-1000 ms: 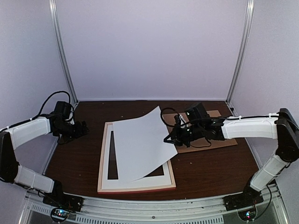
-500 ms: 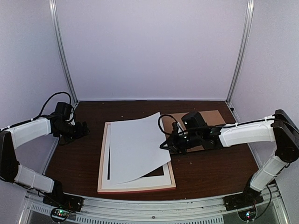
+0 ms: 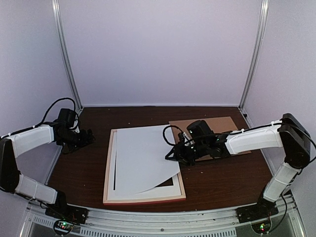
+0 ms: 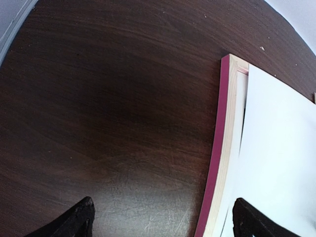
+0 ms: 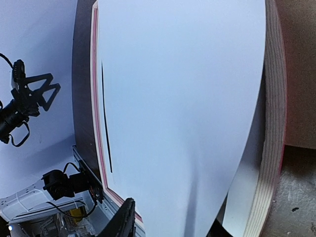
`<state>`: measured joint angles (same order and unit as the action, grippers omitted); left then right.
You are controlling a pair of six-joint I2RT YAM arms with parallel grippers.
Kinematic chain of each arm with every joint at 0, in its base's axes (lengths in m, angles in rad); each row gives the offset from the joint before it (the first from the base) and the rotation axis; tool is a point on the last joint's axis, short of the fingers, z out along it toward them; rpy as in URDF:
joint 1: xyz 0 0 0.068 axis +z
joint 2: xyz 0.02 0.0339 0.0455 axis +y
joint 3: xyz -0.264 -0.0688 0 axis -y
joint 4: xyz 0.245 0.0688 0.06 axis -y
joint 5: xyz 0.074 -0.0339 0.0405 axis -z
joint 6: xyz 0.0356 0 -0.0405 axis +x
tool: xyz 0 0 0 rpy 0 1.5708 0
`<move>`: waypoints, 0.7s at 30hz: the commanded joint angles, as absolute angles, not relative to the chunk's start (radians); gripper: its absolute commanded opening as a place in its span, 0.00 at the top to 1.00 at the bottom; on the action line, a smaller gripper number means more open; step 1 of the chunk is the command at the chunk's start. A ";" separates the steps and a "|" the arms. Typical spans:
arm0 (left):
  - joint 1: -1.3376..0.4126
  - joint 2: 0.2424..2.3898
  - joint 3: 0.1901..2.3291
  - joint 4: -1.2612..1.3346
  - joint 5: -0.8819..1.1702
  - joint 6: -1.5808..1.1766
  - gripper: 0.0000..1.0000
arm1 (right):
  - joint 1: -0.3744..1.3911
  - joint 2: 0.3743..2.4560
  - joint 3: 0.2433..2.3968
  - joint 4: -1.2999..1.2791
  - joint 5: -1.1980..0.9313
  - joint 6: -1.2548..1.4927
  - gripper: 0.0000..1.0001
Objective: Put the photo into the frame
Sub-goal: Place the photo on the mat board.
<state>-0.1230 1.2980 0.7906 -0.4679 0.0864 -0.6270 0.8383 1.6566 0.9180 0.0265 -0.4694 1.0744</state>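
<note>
Dark wooden table (image 3: 222,173) bore the pale-wood rectangular frame with pink edges (image 3: 143,200), the thin white-backed photo (image 3: 143,158) lying askew across it, the left gripper (image 3: 88,136) spread wide nearby, the right gripper (image 3: 173,154) at the photo's right edge, finger spacing unclear.

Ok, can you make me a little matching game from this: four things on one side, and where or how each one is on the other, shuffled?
Things:
1. photo
2. frame
3. brown board
4. left gripper

Descriptions:
A. open, over the table left of the frame
B. white side up, lying on the frame
C. flat on the table, pink outer edge
D. far right of the table, partly beneath the right arm

Pairs: 1-B, 2-C, 3-D, 4-A
</note>
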 commanded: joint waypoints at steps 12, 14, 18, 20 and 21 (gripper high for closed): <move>-0.114 1.302 0.787 -0.433 0.098 -0.618 0.02 | 0.752 1.769 1.033 -0.098 -0.538 0.919 0.55; -0.114 1.304 0.788 -0.433 0.099 -0.617 0.02 | 0.743 1.781 1.047 -0.111 -0.544 0.905 0.55; -0.114 1.307 0.789 -0.433 0.103 -0.618 0.02 | 0.727 1.790 1.053 -0.115 -0.557 0.897 0.60; -0.114 1.308 0.787 -0.432 0.105 -0.618 0.02 | 0.727 1.787 1.052 -0.112 -0.566 0.902 0.65; -0.114 1.312 0.785 -0.430 0.106 -0.619 0.02 | 0.727 1.786 1.047 -0.100 -0.572 0.909 0.69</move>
<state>-0.1230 1.2984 0.7906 -0.4675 0.0917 -0.6266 0.7334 1.7847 1.0283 -0.1059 -0.5446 0.9161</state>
